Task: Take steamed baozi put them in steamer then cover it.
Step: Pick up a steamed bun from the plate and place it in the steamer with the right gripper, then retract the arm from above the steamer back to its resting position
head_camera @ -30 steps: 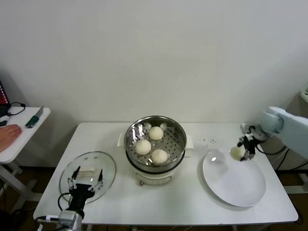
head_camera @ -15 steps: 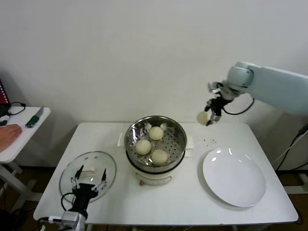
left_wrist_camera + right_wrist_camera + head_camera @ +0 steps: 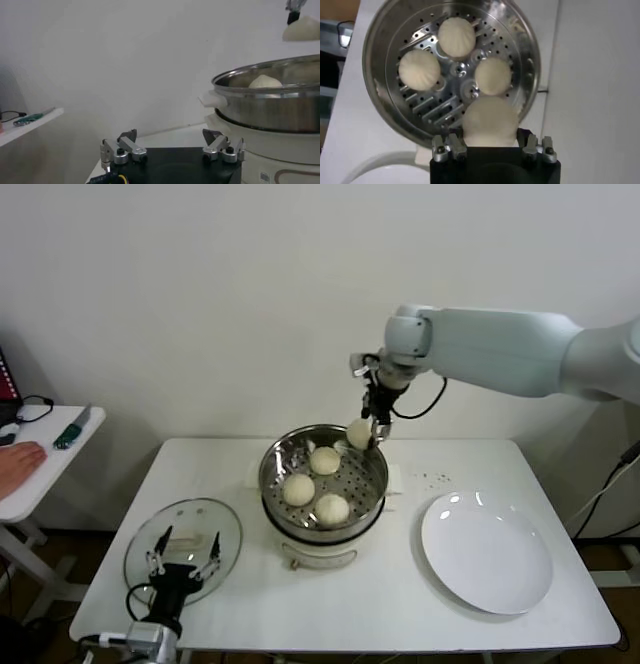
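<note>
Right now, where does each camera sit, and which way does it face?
Head: high, facing down at the steamer, plate and both arms.
Left wrist: low by the table, facing sideways past the left gripper at the steamer wall.
Right wrist: above, facing down past the right gripper holding a baozi.
All share the steamer.

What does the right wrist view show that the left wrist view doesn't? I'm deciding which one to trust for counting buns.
Only the right wrist view looks down into the steamer: three baozi on the perforated tray. Only the left wrist view shows the open left gripper and the side table. Both show the fourth baozi held by the right gripper above the steamer.
</note>
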`<state>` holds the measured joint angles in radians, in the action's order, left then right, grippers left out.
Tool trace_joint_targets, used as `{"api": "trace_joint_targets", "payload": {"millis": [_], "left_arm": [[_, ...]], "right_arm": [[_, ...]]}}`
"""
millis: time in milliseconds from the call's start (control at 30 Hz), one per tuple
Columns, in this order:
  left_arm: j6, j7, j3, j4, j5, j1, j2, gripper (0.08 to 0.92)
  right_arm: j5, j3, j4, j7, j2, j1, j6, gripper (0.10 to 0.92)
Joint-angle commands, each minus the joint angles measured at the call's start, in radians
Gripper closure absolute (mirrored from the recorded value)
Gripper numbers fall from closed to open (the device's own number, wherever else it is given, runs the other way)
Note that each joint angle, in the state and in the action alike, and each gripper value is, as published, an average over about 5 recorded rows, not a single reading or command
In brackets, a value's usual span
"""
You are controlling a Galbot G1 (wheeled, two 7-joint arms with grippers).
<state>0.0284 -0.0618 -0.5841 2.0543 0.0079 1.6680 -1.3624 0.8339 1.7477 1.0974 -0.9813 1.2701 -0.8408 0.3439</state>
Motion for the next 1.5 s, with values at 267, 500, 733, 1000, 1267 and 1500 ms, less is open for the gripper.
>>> {"api": "trace_joint_targets", "payload": {"millis": [267, 500, 733, 1000, 1267, 1500], "left_arm": [[-0.001, -0.006, -0.003, -0.022, -0.015, -0.016, 0.014, 0.177], [0.001, -0.005, 0.0, -0.029, -0.017, -0.024, 0.016, 0.177], [0.002, -0.005, 0.001, -0.03, -0.018, -0.026, 0.017, 0.177], [0.002, -0.006, 0.001, -0.027, -0.017, -0.023, 0.016, 0.177], [0.0, -0.008, 0.001, -0.025, -0.008, -0.018, 0.017, 0.177], [0.001, -0.016, -0.004, -0.022, 0.008, -0.026, 0.004, 0.177]], "right_arm": [[0.005, 0.054, 0.02, 0.05, 0.08, 0.119, 0.025, 0.33], [-0.022, 0.051, 0.008, 0.051, 0.08, 0.138, 0.024, 0.33], [-0.038, 0.032, -0.013, 0.059, 0.074, 0.14, 0.026, 0.261], [-0.038, -0.001, 0.032, 0.035, 0.023, 0.098, 0.03, 0.203], [-0.035, -0.067, 0.085, -0.05, -0.119, -0.004, -0.007, 0.203], [-0.03, -0.263, 0.141, 0.078, -0.322, 0.042, -0.103, 0.203]]}}
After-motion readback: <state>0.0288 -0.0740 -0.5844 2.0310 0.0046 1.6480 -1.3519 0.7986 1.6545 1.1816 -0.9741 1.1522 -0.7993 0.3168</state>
